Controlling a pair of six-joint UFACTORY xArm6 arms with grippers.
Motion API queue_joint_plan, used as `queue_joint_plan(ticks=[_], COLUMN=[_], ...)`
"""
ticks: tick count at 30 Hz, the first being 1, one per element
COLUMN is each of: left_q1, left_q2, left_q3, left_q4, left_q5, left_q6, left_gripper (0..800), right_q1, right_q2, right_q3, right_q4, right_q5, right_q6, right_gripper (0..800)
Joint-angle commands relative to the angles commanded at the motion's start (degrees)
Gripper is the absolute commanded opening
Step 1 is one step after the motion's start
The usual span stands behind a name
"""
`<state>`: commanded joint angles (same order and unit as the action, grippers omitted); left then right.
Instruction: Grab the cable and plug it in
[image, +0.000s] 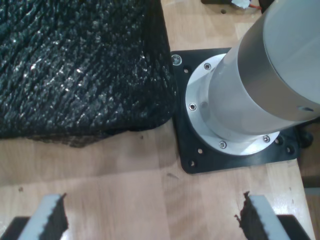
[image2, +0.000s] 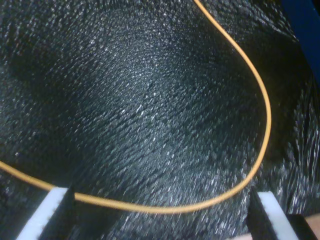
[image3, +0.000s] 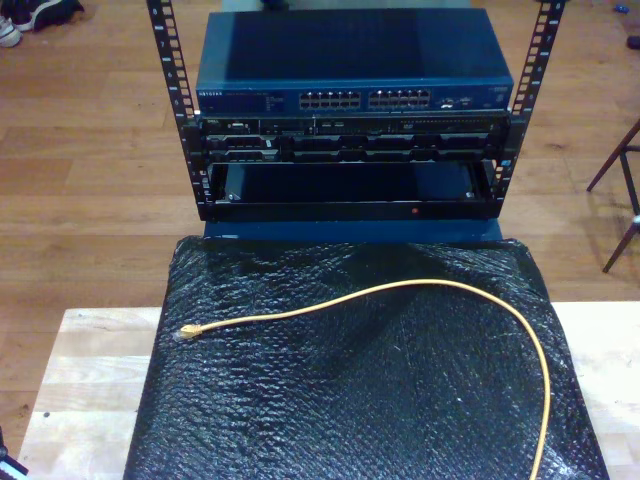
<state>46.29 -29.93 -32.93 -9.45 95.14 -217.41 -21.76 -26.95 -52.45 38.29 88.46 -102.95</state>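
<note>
One cable (image3: 420, 285) (orange-yellow), curved across black mat (image3: 370, 400), untouched.

Cable on the mat, rack behind the table

The cable (image3: 440, 288) is laid on the mat (image3: 360, 400), which covers the middle of the table (image3: 85, 380); its plug (image3: 188, 331) is found near the mat's edge at the exterior view's left. The network switch (image3: 350, 60) is set atop the rack (image3: 350, 170) behind the table's far edge.
</note>
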Motion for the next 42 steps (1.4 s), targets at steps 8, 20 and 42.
queue_joint_plan(ticks=[8,20,42], left_q1=[-1.0,-2.5,-3.3], left_q2=[0.5,2.1,4.6], left_q3=[-0.1,0.2,0.6], left_q4=[-1.8,-3.7,-3.8], left_q5=[-0.9,-2.6,-6.4], left_q6=[-2.1,-7.3,-12.0], left_gripper=[800,800,800], right_q1=[13.4,30.1,56.7], right_q2=[1.7,10.8,36.7], right_q3=[0.0,-2.5,-24.4], right_q4=[-0.1,-2.3,-18.1], right_q5=[-8.9,-18.5,-24.9], right_q6=[6.6,10.6,23.9], right_gripper=[800,800,800])
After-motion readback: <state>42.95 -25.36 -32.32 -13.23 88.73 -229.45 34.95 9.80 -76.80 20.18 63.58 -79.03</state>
